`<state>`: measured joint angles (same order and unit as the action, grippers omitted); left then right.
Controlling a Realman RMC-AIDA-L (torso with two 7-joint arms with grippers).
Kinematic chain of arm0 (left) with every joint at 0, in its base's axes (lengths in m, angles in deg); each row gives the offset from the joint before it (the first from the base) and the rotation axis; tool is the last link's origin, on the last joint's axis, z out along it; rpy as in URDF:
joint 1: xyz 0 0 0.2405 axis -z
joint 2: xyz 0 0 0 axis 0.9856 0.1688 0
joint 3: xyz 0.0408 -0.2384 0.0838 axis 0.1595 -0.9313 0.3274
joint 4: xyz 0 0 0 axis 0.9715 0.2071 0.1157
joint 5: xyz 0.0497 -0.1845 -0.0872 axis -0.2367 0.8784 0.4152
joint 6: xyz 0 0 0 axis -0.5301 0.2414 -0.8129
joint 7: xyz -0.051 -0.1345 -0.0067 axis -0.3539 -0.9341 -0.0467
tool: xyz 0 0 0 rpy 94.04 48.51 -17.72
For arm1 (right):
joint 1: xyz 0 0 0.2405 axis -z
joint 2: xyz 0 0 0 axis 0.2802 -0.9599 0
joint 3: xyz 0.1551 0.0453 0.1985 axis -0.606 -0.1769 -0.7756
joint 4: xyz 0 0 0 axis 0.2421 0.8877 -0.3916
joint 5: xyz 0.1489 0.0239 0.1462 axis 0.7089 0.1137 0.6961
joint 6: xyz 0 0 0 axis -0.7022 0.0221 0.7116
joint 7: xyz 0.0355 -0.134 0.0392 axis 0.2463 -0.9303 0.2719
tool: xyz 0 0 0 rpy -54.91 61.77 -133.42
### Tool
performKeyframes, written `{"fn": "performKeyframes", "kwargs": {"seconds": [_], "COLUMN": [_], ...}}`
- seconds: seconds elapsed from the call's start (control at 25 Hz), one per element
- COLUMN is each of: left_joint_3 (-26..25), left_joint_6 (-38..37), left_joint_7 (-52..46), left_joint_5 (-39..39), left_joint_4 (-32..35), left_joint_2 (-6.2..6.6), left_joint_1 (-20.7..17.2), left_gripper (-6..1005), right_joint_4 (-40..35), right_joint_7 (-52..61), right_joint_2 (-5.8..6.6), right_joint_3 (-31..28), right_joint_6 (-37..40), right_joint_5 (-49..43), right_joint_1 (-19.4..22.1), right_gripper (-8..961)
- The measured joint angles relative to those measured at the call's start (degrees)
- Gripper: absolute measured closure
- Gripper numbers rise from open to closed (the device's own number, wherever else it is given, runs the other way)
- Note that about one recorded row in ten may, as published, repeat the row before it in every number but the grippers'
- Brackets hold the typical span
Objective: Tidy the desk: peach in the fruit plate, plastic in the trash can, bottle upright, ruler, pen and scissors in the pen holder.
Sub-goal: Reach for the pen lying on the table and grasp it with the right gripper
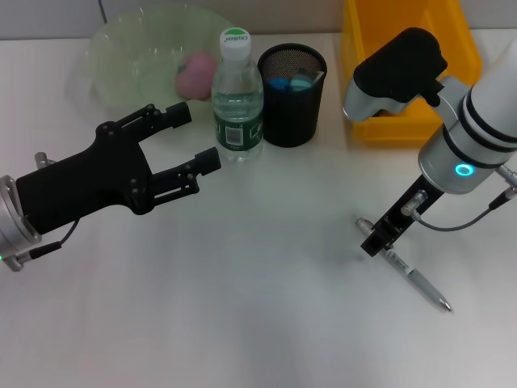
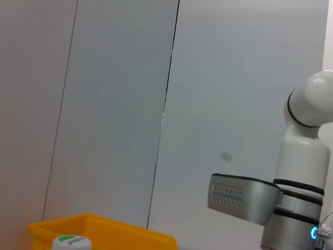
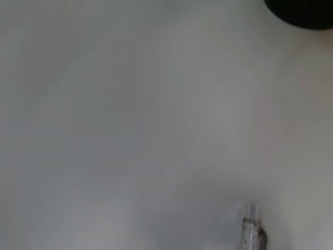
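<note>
My right gripper point(image 1: 376, 238) is down on the table at the far end of a silver pen point(image 1: 417, 280), which lies flat; the pen's end point(image 3: 252, 233) also shows in the right wrist view. My left gripper point(image 1: 196, 137) hovers open and empty just left of the upright bottle point(image 1: 237, 97). The pink peach point(image 1: 196, 73) lies in the green fruit plate point(image 1: 105, 48). Blue and grey tops stick out of the black mesh pen holder point(image 1: 291, 121); whether they are the ruler or the scissors I cannot tell. The plastic is out of view.
The yellow trash can point(image 1: 380, 129) stands at the back right, behind my right arm. Its rim point(image 2: 104, 226) and the bottle's cap point(image 2: 71, 242) show in the left wrist view. Plate, bottle and holder line the table's back edge.
</note>
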<state>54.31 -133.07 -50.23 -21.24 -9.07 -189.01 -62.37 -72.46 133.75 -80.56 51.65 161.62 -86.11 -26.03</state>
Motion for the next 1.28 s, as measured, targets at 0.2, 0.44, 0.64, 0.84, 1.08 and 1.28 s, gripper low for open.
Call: {"fn": "performKeyframes", "kwargs": {"seconds": [0.2,0.44,0.64,0.84,1.08,1.28], "left_joint_3": [-0.04,-0.12,-0.17,-0.25,-0.27,-0.26], "left_joint_6": [0.0,0.0,0.0,0.0,0.0,0.0], "left_joint_7": [0.0,0.0,0.0,0.0,0.0,0.0], "left_joint_5": [0.0,0.0,0.0,0.0,0.0,0.0], "left_joint_4": [0.0,0.0,0.0,0.0,0.0,0.0], "left_joint_2": [0.0,0.0,0.0,0.0,0.06,0.09], "left_joint_1": [0.02,-0.09,-0.02,0.11,0.11,0.11], "left_gripper": [195,195,195,195,195,194], "right_joint_4": [0.01,0.01,0.01,0.11,0.25,1.37], "right_joint_7": [-0.01,-0.2,-0.23,-0.26,-0.24,-0.21], "right_joint_2": [0.0,0.0,0.0,0.0,0.0,0.0], "right_joint_3": [0.0,0.1,0.66,0.71,0.71,0.71], "right_joint_6": [-0.2,-0.27,-0.35,-0.42,-0.56,-0.62], "right_joint_5": [-0.06,-0.04,0.04,0.08,0.0,-0.04], "right_joint_1": [-0.06,-0.18,-0.24,-0.36,-0.46,-0.85], "right_gripper": [457,468,482,512,513,513]}}
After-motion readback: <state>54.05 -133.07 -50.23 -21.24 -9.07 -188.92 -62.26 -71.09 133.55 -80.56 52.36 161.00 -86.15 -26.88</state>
